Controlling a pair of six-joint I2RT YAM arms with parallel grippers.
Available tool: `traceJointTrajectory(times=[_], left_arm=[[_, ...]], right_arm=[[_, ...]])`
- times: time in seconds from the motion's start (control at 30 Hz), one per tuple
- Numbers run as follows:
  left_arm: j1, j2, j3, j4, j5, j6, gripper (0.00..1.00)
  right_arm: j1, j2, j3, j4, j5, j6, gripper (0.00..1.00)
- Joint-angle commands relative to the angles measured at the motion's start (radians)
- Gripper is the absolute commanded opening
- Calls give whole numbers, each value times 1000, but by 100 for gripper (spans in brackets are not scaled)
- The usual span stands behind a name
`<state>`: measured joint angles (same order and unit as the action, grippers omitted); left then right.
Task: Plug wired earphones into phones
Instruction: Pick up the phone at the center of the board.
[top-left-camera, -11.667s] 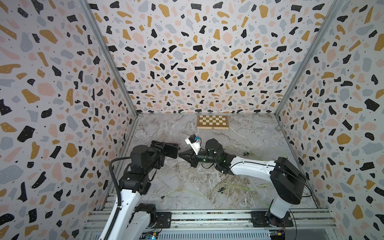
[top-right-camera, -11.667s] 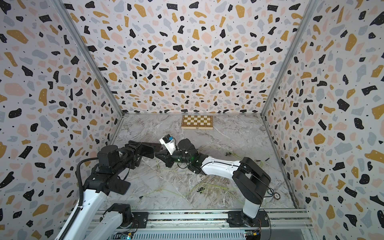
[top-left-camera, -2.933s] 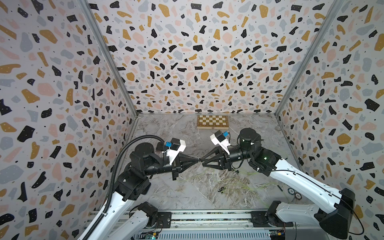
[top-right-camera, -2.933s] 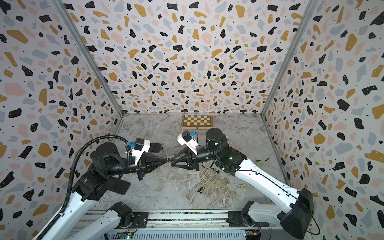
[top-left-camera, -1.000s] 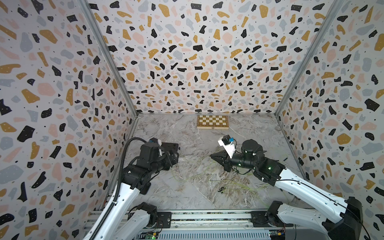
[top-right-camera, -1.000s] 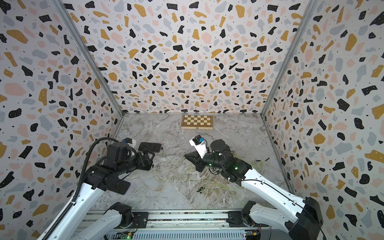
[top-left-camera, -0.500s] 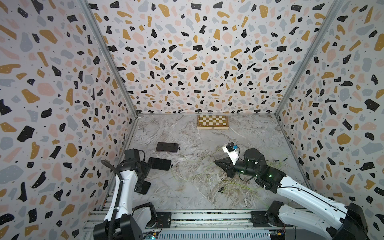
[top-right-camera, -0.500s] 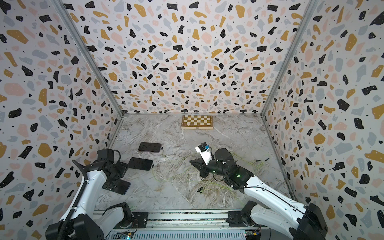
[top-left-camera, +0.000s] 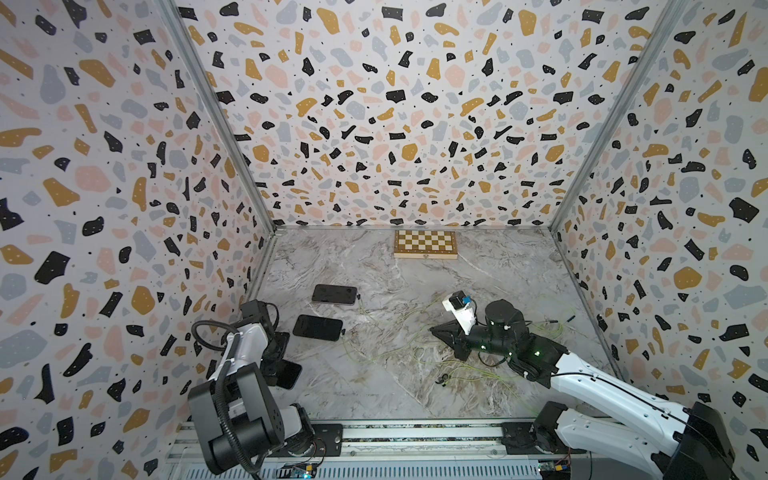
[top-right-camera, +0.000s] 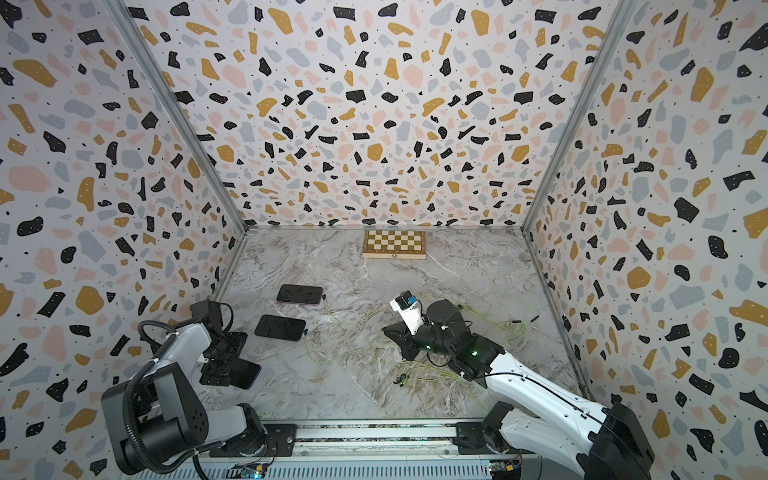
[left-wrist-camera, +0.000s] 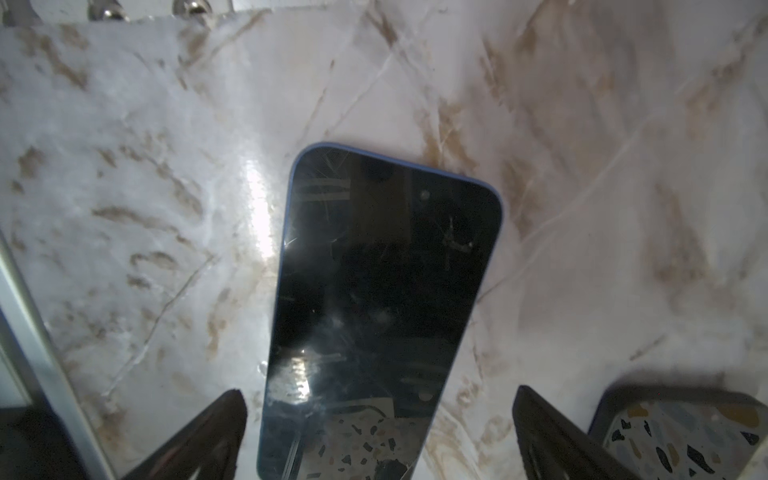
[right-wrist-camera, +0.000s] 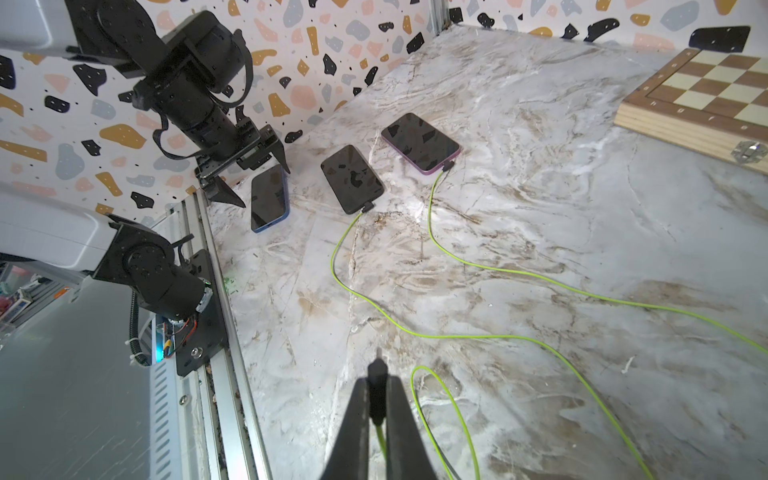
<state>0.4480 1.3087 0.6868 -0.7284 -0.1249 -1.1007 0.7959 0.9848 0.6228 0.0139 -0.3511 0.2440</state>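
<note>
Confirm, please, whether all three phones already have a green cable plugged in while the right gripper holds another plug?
Only two do: the right wrist view shows the blue-edged phone without a cable. The right gripper does hold another plug.

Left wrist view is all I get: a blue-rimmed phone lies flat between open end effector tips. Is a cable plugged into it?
Observer: No. In the right wrist view no cable reaches the blue phone.
Operator: And the other phones?
Observer: The middle phone and the purple phone each have earphones plugged in.
Operator: Is the right arm holding anything?
Observer: Yes. The right end effector is shut on a free plug, apart from all three phones.
</note>
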Motion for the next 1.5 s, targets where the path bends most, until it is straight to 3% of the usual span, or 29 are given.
traceJointTrajectory(times=[0.0, 0.13, 0.33, 0.67, 0.97, 1.47], left_arm=[[14, 16, 4, 31, -56, 1, 99], [17, 54, 11, 48, -95, 27, 99], [17, 135, 10, 76, -50, 62, 99], [15, 101, -19, 103, -52, 90, 98], [-5, 69, -44, 120, -37, 99, 88], [-9, -32, -69, 94, 35, 111, 61]], right_arm=[[-4, 1, -3, -1, -11, -15, 0], [-4, 21, -6, 6, -15, -14, 0], [-4, 51, 2, 18, -14, -17, 0], [-4, 83, 9, 31, -13, -22, 0], [-4, 86, 3, 32, 3, -25, 0], [5, 58, -27, 61, 18, 0, 0]])
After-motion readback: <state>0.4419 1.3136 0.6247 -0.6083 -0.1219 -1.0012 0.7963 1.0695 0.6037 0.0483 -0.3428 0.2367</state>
